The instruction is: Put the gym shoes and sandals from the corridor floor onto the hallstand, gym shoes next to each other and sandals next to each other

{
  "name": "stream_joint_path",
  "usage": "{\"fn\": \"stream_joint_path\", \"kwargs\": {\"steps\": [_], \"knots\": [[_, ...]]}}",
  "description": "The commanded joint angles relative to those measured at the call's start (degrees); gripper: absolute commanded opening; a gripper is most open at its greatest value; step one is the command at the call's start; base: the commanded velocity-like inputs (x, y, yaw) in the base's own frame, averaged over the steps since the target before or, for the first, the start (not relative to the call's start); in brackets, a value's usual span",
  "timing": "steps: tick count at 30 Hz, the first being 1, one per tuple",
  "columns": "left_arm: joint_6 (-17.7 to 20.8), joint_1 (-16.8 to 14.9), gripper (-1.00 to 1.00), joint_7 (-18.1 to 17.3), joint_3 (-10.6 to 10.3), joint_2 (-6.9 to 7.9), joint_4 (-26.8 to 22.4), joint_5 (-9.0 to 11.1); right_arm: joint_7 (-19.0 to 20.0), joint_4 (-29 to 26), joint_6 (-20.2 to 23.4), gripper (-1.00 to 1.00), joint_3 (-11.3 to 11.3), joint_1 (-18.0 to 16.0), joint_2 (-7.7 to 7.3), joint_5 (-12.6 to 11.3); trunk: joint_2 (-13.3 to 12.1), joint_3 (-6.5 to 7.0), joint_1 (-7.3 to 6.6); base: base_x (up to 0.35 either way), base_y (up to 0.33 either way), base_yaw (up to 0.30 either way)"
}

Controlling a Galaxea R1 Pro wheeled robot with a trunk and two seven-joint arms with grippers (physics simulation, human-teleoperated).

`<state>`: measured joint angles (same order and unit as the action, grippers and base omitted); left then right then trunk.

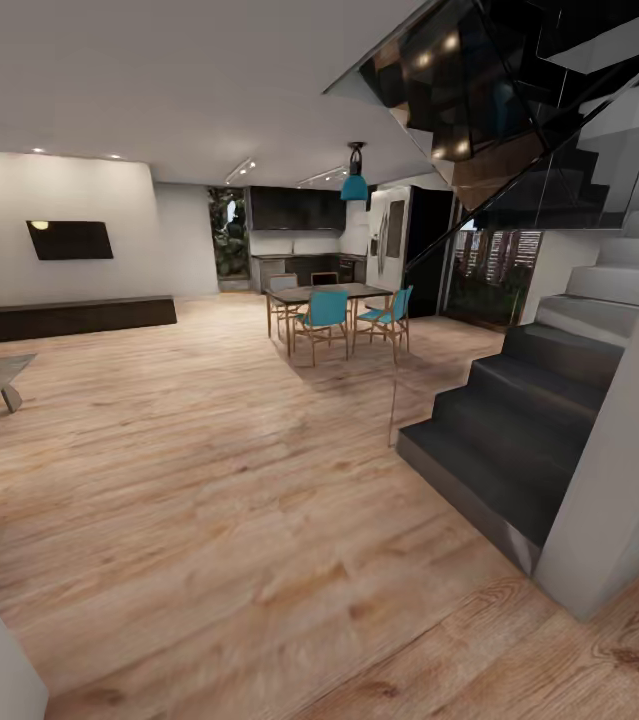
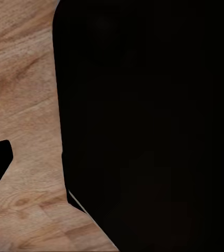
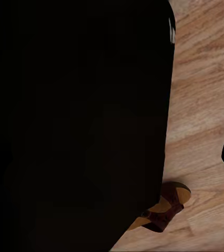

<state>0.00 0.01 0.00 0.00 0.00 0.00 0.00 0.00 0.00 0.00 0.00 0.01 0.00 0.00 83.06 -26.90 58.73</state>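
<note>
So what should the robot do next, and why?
Probably turn its head and base down toward the sandal, which lies on the wood floor beside the robot's dark body. The head view faces the dining table and stairs instead.

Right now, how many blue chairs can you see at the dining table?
2. One blue chair is at the table's near side, the other at its right end. More chairs may be hidden behind the dining table.
</note>
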Motion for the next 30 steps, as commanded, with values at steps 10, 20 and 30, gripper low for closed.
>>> {"fn": "stream_joint_path", "kwargs": {"steps": [10,20,30], "knots": [[-0.11,-0.35,1.00,-0.16,0.08,0.14,-0.88,0.79,0.61,-1.40,-0.53,1.00,-0.32,-0.64,-0.18,-0.09,0.02,-0.03,0.00,0.000,0.000,0.000],[-2.39,-0.44,1.00,-0.09,0.09,0.15,-4.11,1.13,0.58,-4.63,-0.61,1.00,-0.45,-0.62,-0.22,-0.17,0.02,-0.03,0.00,-0.028,0.000,0.000],[-2.56,-0.62,1.00,-0.12,0.09,0.24,-7.33,0.98,0.55,-7.87,-0.62,1.00,-0.74,-0.62,-0.25,-0.18,0.02,-0.03,0.00,-0.268,0.000,0.000]]}}
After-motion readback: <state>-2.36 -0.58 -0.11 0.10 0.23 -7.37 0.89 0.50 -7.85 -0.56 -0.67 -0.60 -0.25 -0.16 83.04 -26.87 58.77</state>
